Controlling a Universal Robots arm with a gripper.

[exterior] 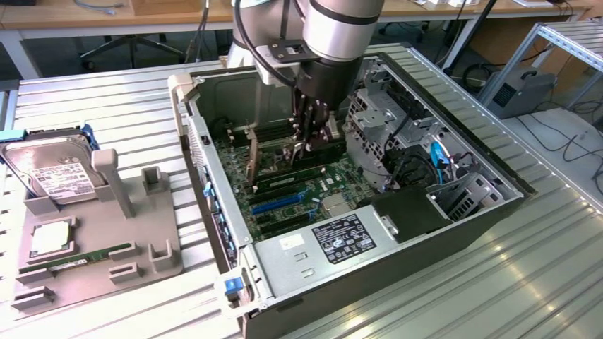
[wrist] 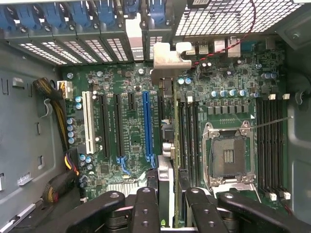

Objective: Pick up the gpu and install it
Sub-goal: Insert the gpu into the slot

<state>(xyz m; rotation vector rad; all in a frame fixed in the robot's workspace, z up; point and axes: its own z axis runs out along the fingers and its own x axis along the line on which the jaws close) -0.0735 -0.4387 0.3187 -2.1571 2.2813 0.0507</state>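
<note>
Gripping the gpu [wrist: 165, 160] edge-on, end effector [wrist: 167, 194] fingertips cut off.

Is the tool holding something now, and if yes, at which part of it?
Yes. The tool holds the gpu by its upper edge, at the end away from the metal bracket. The card stands on edge above the motherboard slots.

Motherboard [wrist: 131, 141]: dark green, with one bright blue slot [wrist: 147, 126], one white slot [wrist: 88, 121] and black slots between; gpu [wrist: 167, 145]: dark edge, silvery-grey bracket [wrist: 167, 56]; gripper [wrist: 167, 204]: black links; computer case [exterior: 282, 258]: grey metal, black-and-white label; hard drive [exterior: 52, 169]: silver, white label; holder stand [exterior: 104, 240]: plain grey; memory stick [exterior: 90, 258]: green; desk [exterior: 94, 106]: ribbed silver aluminium; cable [exterior: 438, 159] in case: blue.
</note>
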